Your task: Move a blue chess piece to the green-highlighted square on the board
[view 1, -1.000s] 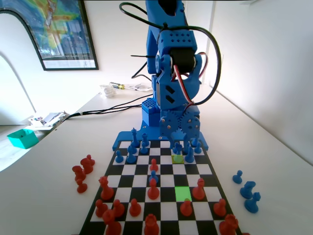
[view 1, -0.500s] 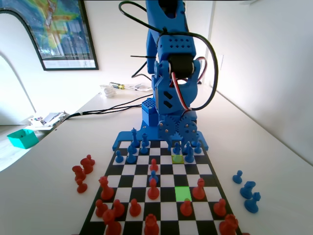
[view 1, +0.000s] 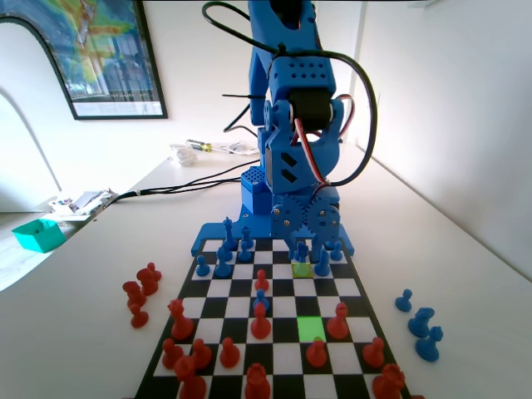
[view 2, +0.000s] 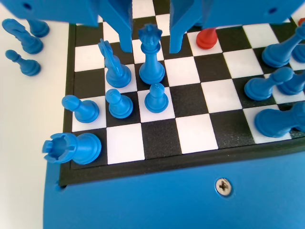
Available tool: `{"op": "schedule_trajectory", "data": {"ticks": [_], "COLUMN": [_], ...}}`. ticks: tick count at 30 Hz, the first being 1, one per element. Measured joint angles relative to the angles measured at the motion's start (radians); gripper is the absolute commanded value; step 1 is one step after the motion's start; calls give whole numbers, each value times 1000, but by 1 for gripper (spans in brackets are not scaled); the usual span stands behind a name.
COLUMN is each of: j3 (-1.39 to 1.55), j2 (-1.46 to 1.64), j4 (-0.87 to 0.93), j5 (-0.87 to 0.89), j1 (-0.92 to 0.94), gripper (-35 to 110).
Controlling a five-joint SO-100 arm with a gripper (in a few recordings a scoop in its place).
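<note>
The blue arm's gripper (view 1: 303, 243) hangs low over the far rows of the board (view 1: 249, 291). Seen from the wrist, the gripper (view 2: 150, 47) is open, and its jaws flank a tall crowned blue piece (view 2: 151, 59) without touching it. A short blue pawn (view 2: 156, 98) stands one square nearer the board's blue edge. In the fixed view that pawn (view 1: 301, 254) sits just beyond the dull olive square (view 1: 302, 270). The green-highlighted square (view 1: 310, 328) glows bare, three rows closer to the camera.
A blue knight (view 2: 114, 69), other small blue pieces (view 2: 117, 104) and a rook (view 2: 71, 148) crowd the pawn's left in the wrist view. Red pieces (view 1: 337, 321) (view 1: 317, 353) border the green square. Captured red pieces (view 1: 141, 293) and blue pieces (view 1: 420, 320) lie off-board.
The arm swung slightly left, then drifted back a little over the far rows. No piece has moved.
</note>
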Motion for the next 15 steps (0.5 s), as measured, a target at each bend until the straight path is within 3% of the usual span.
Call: {"op": "schedule_trajectory", "data": {"ticks": [15], "j3": [-2], "j2": [-9], "j4": [0], "j5": [-9], "j1": [0], "gripper": [1]}}
